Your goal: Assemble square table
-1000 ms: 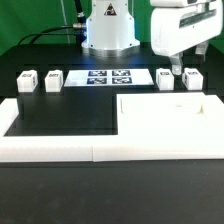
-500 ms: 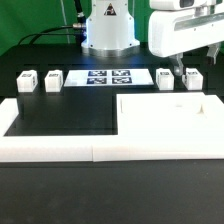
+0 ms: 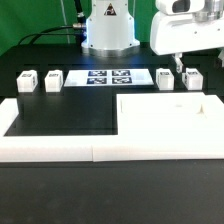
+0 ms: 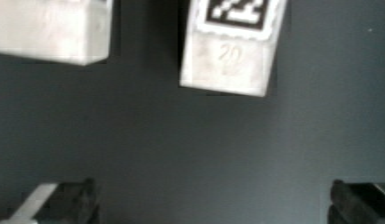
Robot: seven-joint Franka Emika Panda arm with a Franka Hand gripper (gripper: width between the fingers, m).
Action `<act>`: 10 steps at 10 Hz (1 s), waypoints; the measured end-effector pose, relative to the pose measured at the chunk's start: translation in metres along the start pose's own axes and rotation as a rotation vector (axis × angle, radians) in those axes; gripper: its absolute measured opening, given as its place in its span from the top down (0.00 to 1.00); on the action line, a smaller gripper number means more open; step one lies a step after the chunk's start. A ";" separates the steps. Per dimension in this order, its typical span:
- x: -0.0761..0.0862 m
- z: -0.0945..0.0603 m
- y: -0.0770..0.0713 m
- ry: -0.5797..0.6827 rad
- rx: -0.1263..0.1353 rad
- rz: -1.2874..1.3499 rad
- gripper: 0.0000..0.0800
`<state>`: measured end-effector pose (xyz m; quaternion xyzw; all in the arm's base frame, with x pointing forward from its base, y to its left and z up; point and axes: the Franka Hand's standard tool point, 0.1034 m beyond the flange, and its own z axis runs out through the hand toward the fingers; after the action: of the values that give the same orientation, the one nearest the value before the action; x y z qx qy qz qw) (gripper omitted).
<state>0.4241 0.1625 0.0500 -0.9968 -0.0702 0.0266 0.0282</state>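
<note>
Two leg posts (image 4: 230, 45) face the spread end effector (image 4: 210, 205) in the wrist view; exterior view shows four.

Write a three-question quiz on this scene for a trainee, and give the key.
1. How many leg posts share the row with the marker board?
2. The tabletop lies: A) on the exterior view's right; B) on the exterior view's left; C) on top of the marker board.
3. True or false: the jaws are shut on a leg post.
Key: 1. Four. 2. A. 3. False; the jaws stand open and empty near the two posts on the exterior view's right.
</note>
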 end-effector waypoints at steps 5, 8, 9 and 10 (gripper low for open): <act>-0.013 0.005 -0.003 -0.259 -0.024 0.017 0.19; -0.014 0.011 -0.013 -0.421 -0.039 -0.001 0.19; -0.017 0.011 -0.010 -0.488 -0.044 0.002 0.19; -0.020 0.011 -0.009 -0.574 -0.050 0.005 0.19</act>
<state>0.4020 0.1689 0.0403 -0.9491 -0.0737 0.3057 -0.0175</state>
